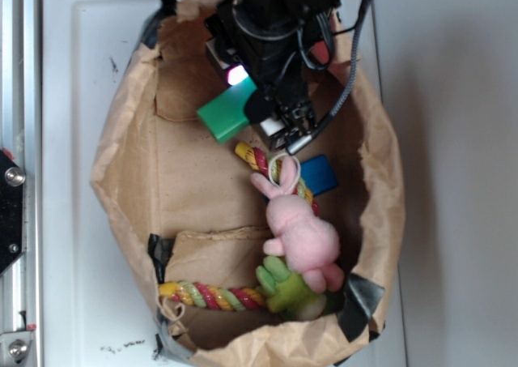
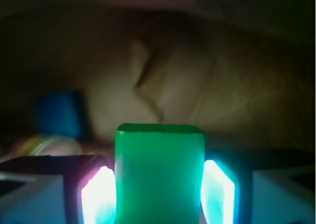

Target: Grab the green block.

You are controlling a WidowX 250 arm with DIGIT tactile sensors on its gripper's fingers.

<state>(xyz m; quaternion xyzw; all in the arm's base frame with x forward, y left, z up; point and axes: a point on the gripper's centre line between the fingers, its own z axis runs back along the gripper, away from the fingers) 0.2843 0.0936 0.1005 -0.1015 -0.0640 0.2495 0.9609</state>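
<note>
The green block [image 1: 225, 112] is a smooth bright-green brick in the upper part of the brown paper bag [image 1: 121, 164]. One end of it sticks out to the left from under my gripper [image 1: 247, 93]. In the wrist view the green block [image 2: 159, 174] fills the gap between the two glowing pads [image 2: 98, 197], which press against its left and right faces. My gripper [image 2: 159, 197] is shut on it.
A smaller blue block [image 1: 320, 174] lies right of the gripper, also seen as the blue block [image 2: 59, 112] at the left. A pink plush rabbit [image 1: 301, 237], a lime-green plush toy [image 1: 285, 288] and a striped rope [image 1: 210, 296] lie lower in the bag. Crumpled paper walls surround everything.
</note>
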